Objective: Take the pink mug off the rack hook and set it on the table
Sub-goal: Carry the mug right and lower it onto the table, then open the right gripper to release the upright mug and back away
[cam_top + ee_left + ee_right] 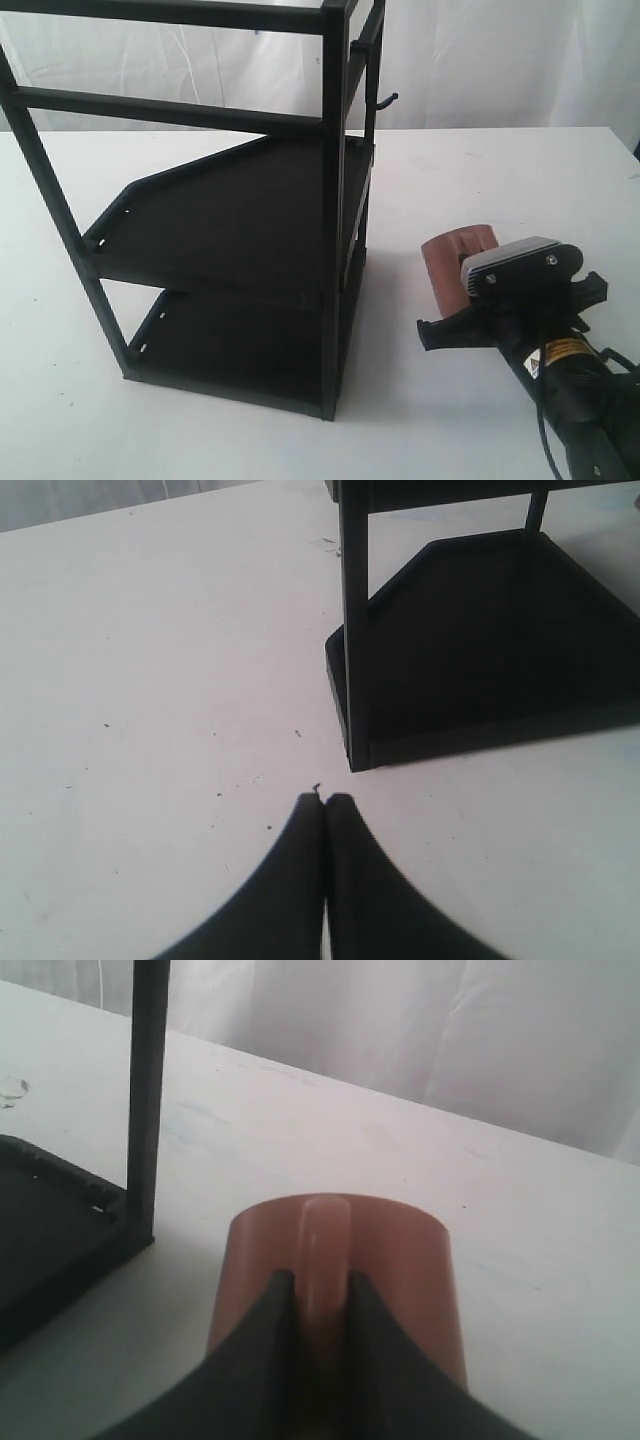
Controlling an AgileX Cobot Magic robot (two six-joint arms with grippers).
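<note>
The pink mug [452, 262] is off the rack, low over the white table [480, 170] to the right of the black rack [240, 210]. Whether it touches the tabletop I cannot tell. My right gripper [320, 1278] is shut on the mug's loop handle [325, 1250], with the salmon body [400, 1260] beyond the fingers. The rack hook [385, 101] juts bare from the rack's upright, high above the mug. My left gripper [325, 800] is shut on nothing, well above the table near a bottom corner of the rack [352, 750]. It does not show in the exterior view.
The rack's lower shelf [490, 650] and an upright post [147, 1100] stand close to each gripper. A pale curtain [420, 1030] hangs behind the table's far edge. My right arm [575, 390] comes in from the lower right.
</note>
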